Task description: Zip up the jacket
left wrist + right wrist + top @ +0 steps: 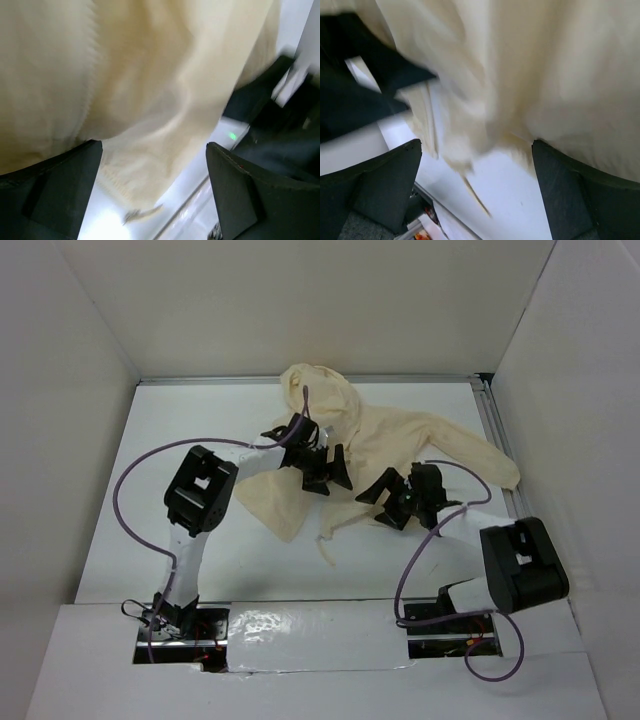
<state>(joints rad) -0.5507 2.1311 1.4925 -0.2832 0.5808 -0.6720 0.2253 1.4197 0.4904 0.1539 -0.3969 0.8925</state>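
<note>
The left arm (200, 495) rises from the near edge of the table (110, 560), bends at its elbow and reaches rightward toward the middle. There the left gripper (322, 468) points down with its fingers (60, 190) spread wide apart. The right arm (520, 560) folds up from the near right corner and stretches leftward, with the right gripper (402, 502) near the other and closer to the near edge, its own fingers (580, 195) likewise parted.

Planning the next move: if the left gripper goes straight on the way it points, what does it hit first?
The jacket. Its cream fabric fills the wrist view straight ahead of the open left gripper, though the gap between them is hard to judge.
</note>
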